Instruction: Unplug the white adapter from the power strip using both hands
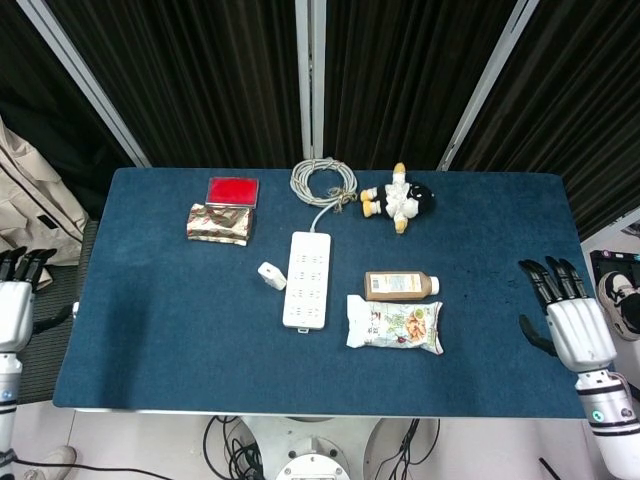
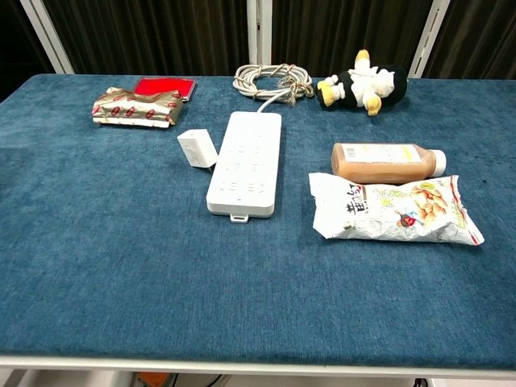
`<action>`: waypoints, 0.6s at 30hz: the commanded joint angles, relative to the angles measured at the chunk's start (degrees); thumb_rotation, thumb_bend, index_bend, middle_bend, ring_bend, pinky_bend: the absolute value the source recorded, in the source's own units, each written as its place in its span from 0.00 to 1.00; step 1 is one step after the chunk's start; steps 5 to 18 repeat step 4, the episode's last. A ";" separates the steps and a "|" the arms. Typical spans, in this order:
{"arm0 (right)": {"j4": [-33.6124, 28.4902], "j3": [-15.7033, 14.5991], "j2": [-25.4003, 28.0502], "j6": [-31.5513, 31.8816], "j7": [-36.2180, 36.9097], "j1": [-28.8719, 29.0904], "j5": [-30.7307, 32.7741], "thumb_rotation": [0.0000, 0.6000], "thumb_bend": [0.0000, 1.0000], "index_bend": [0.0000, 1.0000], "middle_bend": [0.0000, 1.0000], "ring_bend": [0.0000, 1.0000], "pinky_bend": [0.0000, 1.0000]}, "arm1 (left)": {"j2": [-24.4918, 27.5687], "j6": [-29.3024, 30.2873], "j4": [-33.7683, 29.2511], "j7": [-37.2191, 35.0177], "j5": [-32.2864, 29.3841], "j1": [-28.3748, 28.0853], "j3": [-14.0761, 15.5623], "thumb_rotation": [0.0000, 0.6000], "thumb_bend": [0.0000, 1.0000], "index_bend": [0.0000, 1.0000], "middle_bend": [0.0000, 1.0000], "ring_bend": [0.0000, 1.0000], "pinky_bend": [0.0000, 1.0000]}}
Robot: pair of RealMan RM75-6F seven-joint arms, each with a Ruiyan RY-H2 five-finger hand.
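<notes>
The white adapter [image 1: 270, 275] [image 2: 197, 148] lies loose on the blue table, just left of the white power strip [image 1: 306, 278] [image 2: 245, 162] and out of its sockets. The strip's cord runs back to a coiled cable [image 1: 323, 181] [image 2: 272, 80]. My left hand [image 1: 13, 305] hangs beyond the table's left edge, fingers spread, holding nothing. Over the table's right edge is my right hand [image 1: 569, 322], also spread and empty. Neither hand shows in the chest view.
Right of the strip lie a brown bottle [image 1: 401, 285] [image 2: 386, 162] and a snack bag [image 1: 394, 324] [image 2: 393, 210]. A plush toy [image 1: 398, 198] [image 2: 363, 83] sits at the back. A foil packet [image 1: 217, 222] [image 2: 135, 107] and a red box [image 1: 232, 190] [image 2: 164, 86] lie at back left.
</notes>
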 commanded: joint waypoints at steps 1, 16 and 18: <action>0.98 -1.12 -1.09 2.60 1.54 -3.40 -0.61 1.00 0.33 0.03 0.11 0.00 0.00 | 0.27 2.06 -3.32 1.99 1.98 3.02 2.10 1.00 0.13 0.17 0.19 0.09 0.12; 2.04 -1.47 -2.09 3.31 1.87 -5.13 -0.87 1.00 0.33 0.03 0.11 0.00 0.00 | 0.36 1.41 -5.89 4.10 1.98 4.57 3.25 1.00 0.13 0.18 0.19 0.09 0.10; 2.04 -1.47 -2.09 3.31 1.87 -5.13 -0.87 1.00 0.33 0.03 0.11 0.00 0.00 | 0.36 1.41 -5.89 4.10 1.98 4.57 3.25 1.00 0.13 0.18 0.19 0.09 0.10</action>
